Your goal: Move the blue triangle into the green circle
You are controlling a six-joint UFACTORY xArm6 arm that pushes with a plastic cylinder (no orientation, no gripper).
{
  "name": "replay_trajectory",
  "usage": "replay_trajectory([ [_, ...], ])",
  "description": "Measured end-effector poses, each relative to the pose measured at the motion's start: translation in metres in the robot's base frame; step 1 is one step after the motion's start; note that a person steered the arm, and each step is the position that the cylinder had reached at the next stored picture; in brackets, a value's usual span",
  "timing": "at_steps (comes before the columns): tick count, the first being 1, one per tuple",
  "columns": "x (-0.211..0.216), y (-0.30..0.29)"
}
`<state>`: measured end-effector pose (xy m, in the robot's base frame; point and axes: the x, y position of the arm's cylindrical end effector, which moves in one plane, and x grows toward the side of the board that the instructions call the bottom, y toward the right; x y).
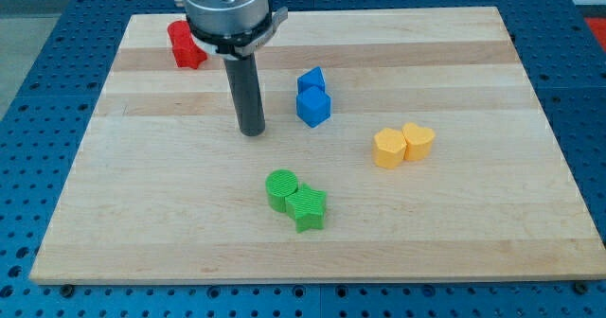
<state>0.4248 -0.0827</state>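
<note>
Wooden board [530, 167] — my tip [252, 132] left of blue triangle [311, 79].

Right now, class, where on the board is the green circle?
The green circle sits below the board's centre toward the view's bottom, touching the green star on its lower right, below my tip and the two blue blocks.

Our arm enters from the far edge of the scene, left of centre, its grey metal collar [227, 10] cut off by the frame. From it our straight dark rod [246, 91] hangs upright, and my tip [252, 132] meets the surface left of mid-scene.
</note>
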Motion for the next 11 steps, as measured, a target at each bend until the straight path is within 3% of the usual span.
replay_trajectory([
  [4,-0.080,0.015],
  [11,-0.092,0.100],
])
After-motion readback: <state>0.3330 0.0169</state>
